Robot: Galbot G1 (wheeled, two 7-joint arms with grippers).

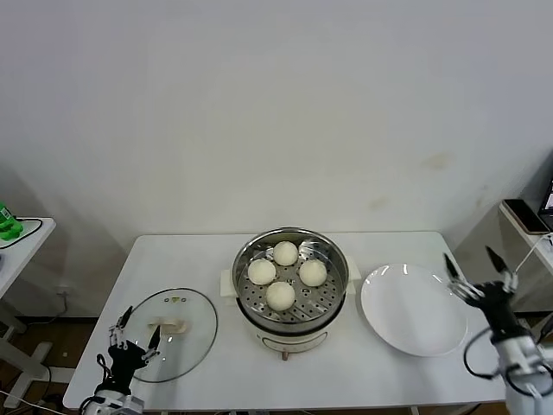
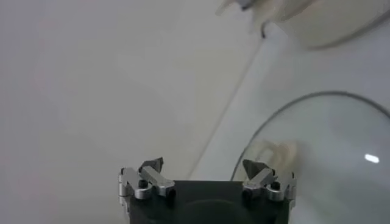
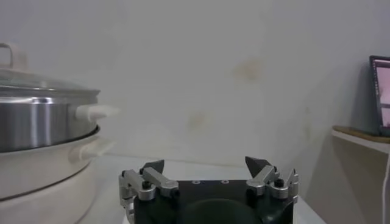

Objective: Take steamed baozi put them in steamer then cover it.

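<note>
Left pincer (image 1: pixel 136 339), spread, is being hovered over glass lid (image 1: pixel 173 333); knob (image 1: pixel 169 327) may be missed, lid skidding off tabletop (image 1: pixel 216 380).

The left gripper (image 1: pixel 131 333) is held low with fingers spread; the right gripper (image 1: pixel 478 270) much higher, fingers parted.

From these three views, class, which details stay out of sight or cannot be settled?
- Plate: absent from the right wrist view, below its frame.
- Baozi: right wrist view hides them behind the steamer wall.
- Lid: left wrist view cuts it off at the edge.
- Lid handle: blurred there.
</note>
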